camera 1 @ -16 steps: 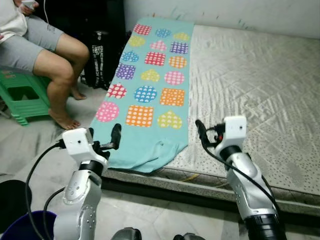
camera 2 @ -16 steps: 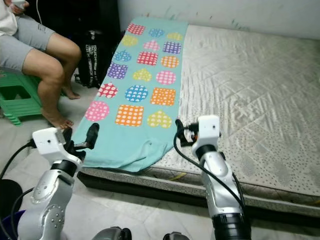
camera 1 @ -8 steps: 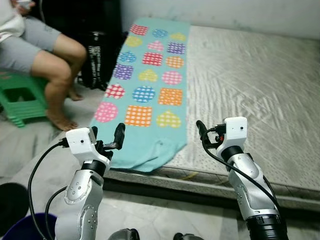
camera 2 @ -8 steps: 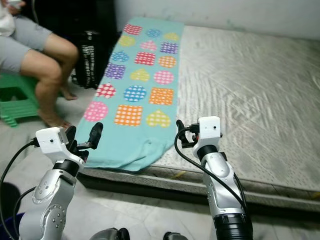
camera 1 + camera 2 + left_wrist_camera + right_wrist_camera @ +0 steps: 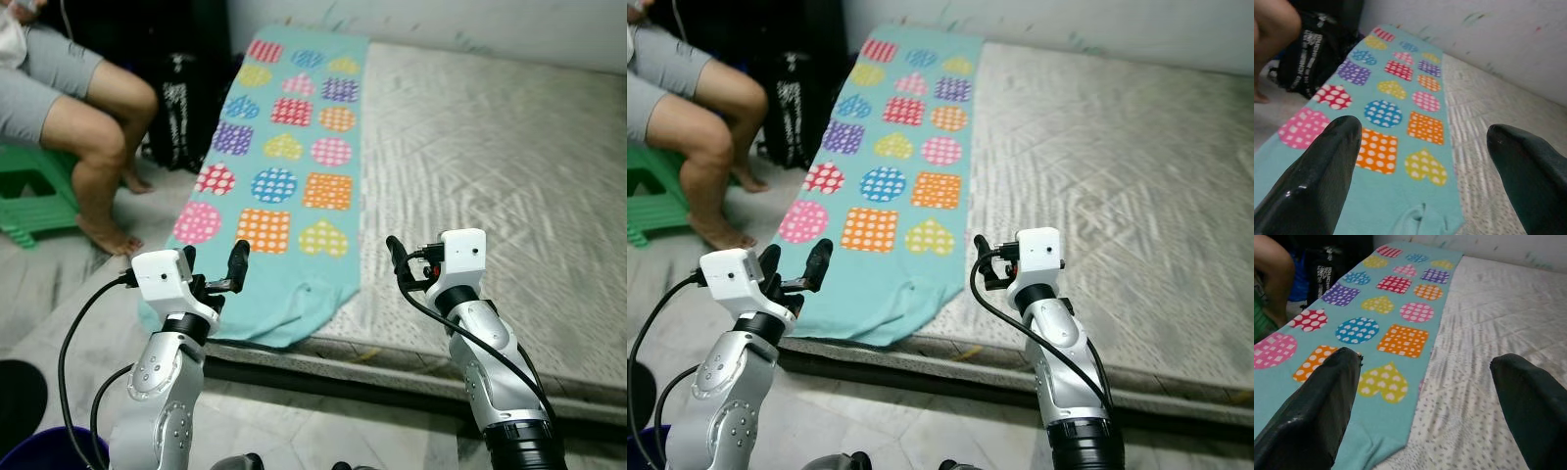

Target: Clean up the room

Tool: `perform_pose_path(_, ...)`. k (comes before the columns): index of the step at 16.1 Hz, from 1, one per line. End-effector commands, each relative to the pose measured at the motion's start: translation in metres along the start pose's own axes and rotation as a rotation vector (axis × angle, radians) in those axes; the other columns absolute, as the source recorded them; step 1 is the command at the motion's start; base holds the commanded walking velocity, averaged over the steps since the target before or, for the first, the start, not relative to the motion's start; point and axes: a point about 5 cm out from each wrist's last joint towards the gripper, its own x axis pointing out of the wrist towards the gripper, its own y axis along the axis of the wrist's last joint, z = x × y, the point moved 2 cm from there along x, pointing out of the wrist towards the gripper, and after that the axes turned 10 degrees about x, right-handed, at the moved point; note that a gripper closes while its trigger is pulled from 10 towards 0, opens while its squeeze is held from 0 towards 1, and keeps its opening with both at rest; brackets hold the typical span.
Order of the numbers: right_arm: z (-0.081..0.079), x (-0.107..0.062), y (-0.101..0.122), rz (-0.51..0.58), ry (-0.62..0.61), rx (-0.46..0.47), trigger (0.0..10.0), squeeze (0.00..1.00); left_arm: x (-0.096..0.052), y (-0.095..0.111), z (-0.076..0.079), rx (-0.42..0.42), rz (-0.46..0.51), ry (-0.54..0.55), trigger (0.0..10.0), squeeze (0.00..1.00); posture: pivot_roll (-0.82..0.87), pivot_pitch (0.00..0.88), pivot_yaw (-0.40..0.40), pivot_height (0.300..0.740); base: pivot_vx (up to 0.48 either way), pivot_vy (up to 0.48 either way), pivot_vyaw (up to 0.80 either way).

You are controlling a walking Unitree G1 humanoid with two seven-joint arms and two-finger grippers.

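Note:
A teal blanket (image 5: 284,186) printed with dotted hearts, circles and squares lies along the left side of a bare grey mattress (image 5: 509,176). Its near end is rumpled and hangs over the mattress's front left corner. My left gripper (image 5: 214,266) is held open just in front of that near end, apart from the cloth. In the left wrist view its two fingers (image 5: 1317,171) frame the blanket (image 5: 1396,93). My right gripper (image 5: 1425,367) is open and empty above the mattress's front edge, beside the blanket's right border (image 5: 1400,340).
A person sits on a green stool (image 5: 34,201) at the left, bare legs (image 5: 98,132) near the mattress. A black bag (image 5: 181,108) stands between the person and the mattress. A purple bin (image 5: 44,450) is at my lower left. The wall runs behind the mattress.
The whole picture has shifted slightly, so the camera has moved. Both arms keep the same raised pose with open fingers, and the blanket lies as before.

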Motion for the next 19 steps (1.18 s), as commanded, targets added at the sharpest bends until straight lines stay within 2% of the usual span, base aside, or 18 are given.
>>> perform_pose_path(1,0.0002,0.0006,-0.0028,-0.012,0.002,0.000,10.0,0.00,-0.0018,-0.0003,0.0001,-0.001,0.001,-0.001,10.0,0.00,0.04,0.152,-0.041,0.737,0.304,0.000,0.00)
perform_pose_path(6,-0.0005,0.0015,-0.0039,-0.013,0.001,-0.003,10.0,0.00,-0.0015,-0.0010,-0.0005,0.010,-0.006,-0.002,10.0,0.00,0.05,0.148,-0.038,0.737,0.292,0.000,0.00)
perform_pose_path(12,0.0017,0.0013,-0.0065,-0.021,-0.004,-0.008,10.0,0.00,-0.0011,-0.0067,-0.0065,0.000,-0.041,0.062,10.0,0.00,0.05,0.155,-0.037,0.737,0.000,0.000,0.00)
perform_pose_path(16,-0.0007,0.0034,-0.0052,-0.019,-0.002,-0.007,10.0,0.00,0.0006,-0.0049,-0.0043,-0.007,-0.033,0.040,10.0,0.00,0.04,0.161,-0.035,0.737,0.000,0.392,-0.73)
perform_pose_path(19,0.0005,0.0044,-0.0051,-0.025,-0.004,-0.018,10.0,0.00,0.0011,-0.0050,-0.0034,-0.014,-0.035,0.043,10.0,0.00,0.04,0.165,-0.039,0.737,0.000,0.480,0.00)
